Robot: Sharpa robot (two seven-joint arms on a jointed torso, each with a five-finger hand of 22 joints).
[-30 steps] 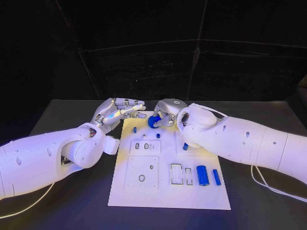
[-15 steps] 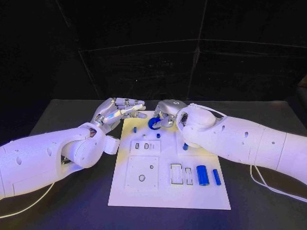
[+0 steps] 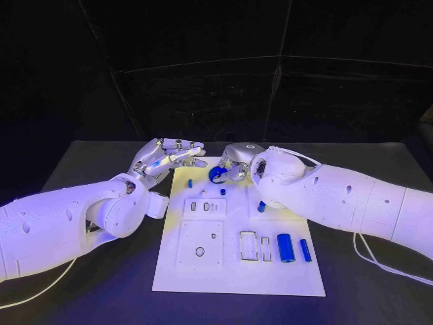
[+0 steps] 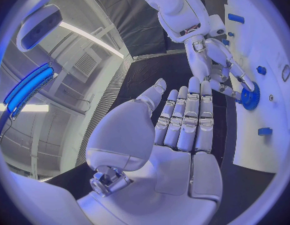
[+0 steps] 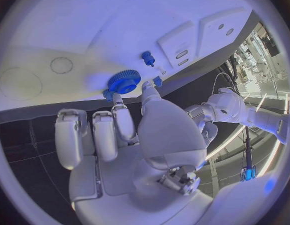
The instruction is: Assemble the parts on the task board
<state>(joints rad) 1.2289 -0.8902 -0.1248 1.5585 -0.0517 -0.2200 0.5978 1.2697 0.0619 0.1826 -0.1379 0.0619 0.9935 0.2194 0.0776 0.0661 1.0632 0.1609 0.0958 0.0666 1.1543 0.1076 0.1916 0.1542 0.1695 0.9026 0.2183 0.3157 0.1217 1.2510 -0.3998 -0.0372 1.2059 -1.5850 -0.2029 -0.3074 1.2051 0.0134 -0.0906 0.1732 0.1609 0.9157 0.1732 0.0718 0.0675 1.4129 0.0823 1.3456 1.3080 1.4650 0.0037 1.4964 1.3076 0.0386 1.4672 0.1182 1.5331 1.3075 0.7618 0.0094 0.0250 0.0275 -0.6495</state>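
Right hand (image 5: 129, 140) pinching blue gear (image 5: 123, 81) on task board (image 3: 275, 271), left hand (image 4: 176, 130) open beside.

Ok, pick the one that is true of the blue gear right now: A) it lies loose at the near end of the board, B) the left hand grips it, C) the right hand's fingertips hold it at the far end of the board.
C: the right hand pinches the blue gear over the task board at its far end, while the left hand is open.
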